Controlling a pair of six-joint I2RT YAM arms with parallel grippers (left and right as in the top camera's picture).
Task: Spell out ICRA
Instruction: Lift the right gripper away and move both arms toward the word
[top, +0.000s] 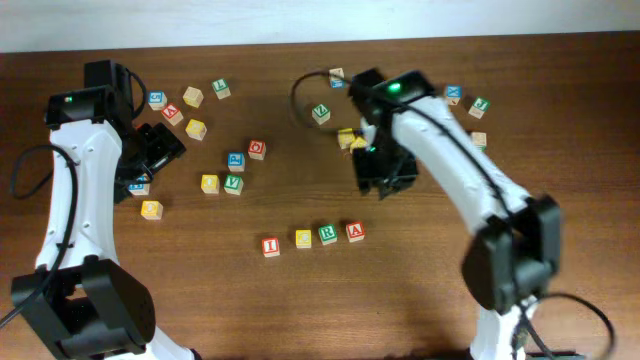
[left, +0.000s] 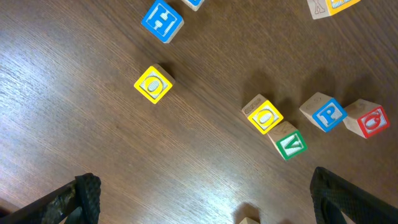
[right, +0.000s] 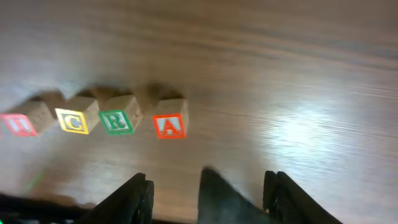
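Over the desk (top: 200, 300), the left arm (top: 75, 200) is reaching above scattered cubes (top: 195, 128) at far left, while the right arm (top: 450, 165) is hanging just beyond the spelled row. The left fingers (left: 84, 199) are standing wide apart and empty, the right fingers (right: 137, 199) likewise gaping on nothing. Near centre, the I cube (top: 270, 246), C cube (top: 303, 239), R cube (top: 328, 235) and A cube (top: 355, 232) are sitting left to right, just beside one another
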